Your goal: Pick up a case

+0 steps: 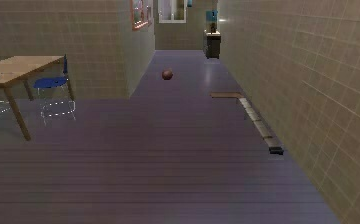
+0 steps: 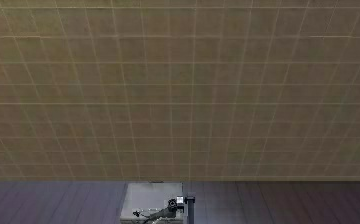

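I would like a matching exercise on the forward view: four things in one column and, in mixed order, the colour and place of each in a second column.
Things:
1. table
2. chair
3. ball
4. cabinet

Colours and places:
A. reddish brown, in the middle of the corridor
B. dark, at the corridor's far end
C. blue seat, beside the table
D. light wood, at the view's left edge

Pairs: 1-D, 2-C, 3-A, 4-B

Beige tiled wall (image 2: 188, 90) rises beyond the gripper (image 2: 148, 211), dark plank floor (image 2: 48, 205) beneath it. At the left of the forward view stand a wooden table (image 1: 23, 68) and a blue chair (image 1: 51, 83).
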Controlling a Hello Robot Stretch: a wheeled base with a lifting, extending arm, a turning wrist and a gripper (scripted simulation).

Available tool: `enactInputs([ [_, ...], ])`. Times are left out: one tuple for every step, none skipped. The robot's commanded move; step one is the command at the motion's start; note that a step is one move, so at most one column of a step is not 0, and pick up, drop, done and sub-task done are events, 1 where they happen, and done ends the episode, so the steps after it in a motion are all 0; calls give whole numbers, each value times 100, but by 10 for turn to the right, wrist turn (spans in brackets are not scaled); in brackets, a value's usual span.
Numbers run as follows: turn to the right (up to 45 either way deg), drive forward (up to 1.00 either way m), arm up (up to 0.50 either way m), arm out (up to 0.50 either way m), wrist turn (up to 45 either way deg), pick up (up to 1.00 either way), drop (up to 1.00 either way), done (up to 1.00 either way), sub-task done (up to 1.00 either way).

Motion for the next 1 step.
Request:
enactInputs([
  [0, 0, 0, 0, 450, 0, 0, 0, 0],
])
